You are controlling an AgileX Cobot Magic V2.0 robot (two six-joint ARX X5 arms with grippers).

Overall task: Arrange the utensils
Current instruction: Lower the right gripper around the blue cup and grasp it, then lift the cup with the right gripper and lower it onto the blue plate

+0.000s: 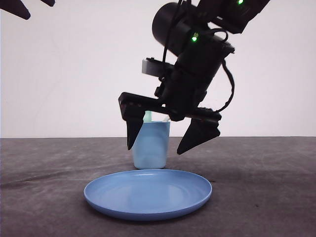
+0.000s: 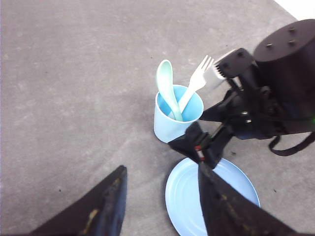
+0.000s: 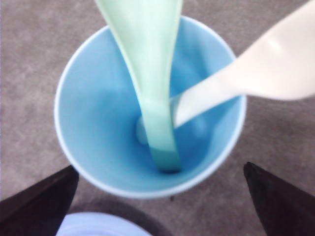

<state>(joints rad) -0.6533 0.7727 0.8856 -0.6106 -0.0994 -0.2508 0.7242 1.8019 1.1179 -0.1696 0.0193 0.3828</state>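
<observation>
**On the tabletop: cup with two utensils, plate, two end effectors**

On the grey tabletop (image 1: 276, 168): one light blue cup (image 2: 170, 120), upright, holding a mint-green spoon (image 2: 167, 91) and a cream-white fork (image 2: 197, 83), handles down, heads above the rim, leaning apart. One round blue plate (image 1: 148, 193) just in front of the cup, nothing on it. Right end effector (image 1: 158, 143) hangs just in front of the cup, pointing down, fingers spread wide, holding nothing. Left end effector (image 2: 160, 201) raised off to the side, fingers apart, empty.
</observation>
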